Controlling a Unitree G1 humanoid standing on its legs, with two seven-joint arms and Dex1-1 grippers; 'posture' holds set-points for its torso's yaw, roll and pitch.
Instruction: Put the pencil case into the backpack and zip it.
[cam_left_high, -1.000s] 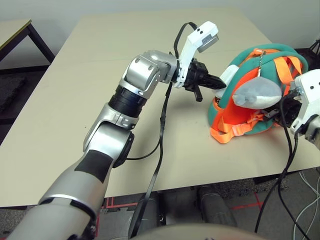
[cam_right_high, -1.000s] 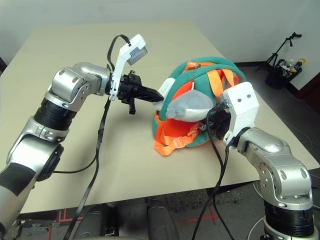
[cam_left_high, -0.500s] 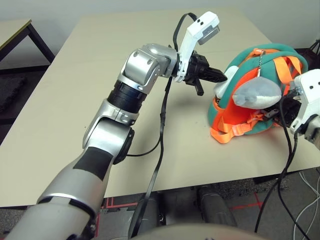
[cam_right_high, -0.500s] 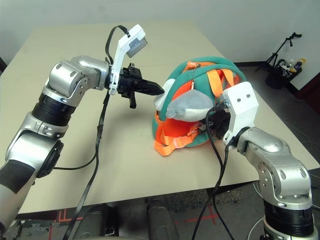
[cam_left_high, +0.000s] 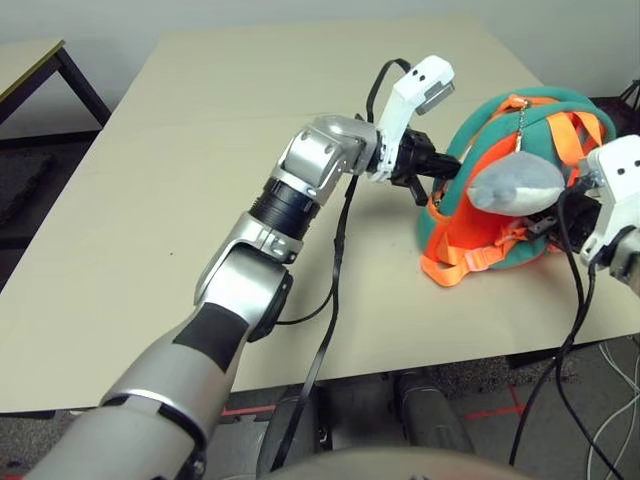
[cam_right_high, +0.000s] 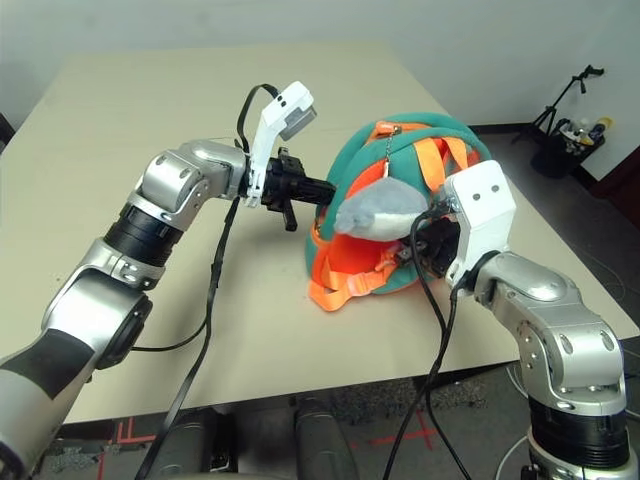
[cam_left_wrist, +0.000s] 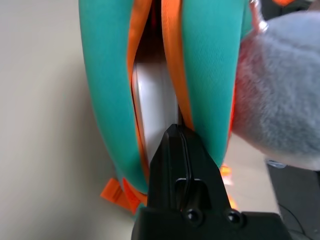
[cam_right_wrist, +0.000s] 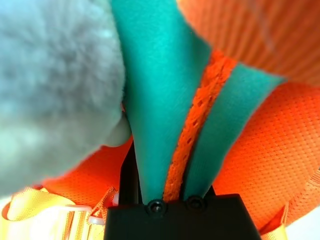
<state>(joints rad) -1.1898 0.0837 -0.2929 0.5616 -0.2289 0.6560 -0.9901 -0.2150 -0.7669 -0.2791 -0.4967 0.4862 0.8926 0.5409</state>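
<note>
"Where do we have the pencil case (cam_left_wrist: 156, 100)?"

"Inside our backpack (cam_right_high: 360, 170), at the right of the surface (cam_left_high: 250, 180); its white face shows in the open slot between two orange edges."

"And our left fingers (cam_left_wrist: 177, 155)?"

"Pressed together, empty, their tips at that slot, right by the case's near end. We can't tell whether they touch it."

"What about our right fingers (cam_right_wrist: 129, 175)?"

"They're on the backpack's right side, narrow, with a fold of teal fabric and orange trim between them."

"The plush shark (cam_left_high: 515, 185)?"

"It hangs on its chain (cam_right_high: 389, 150) against the backpack's front, between our two arms, just left of our right fingers."
</note>
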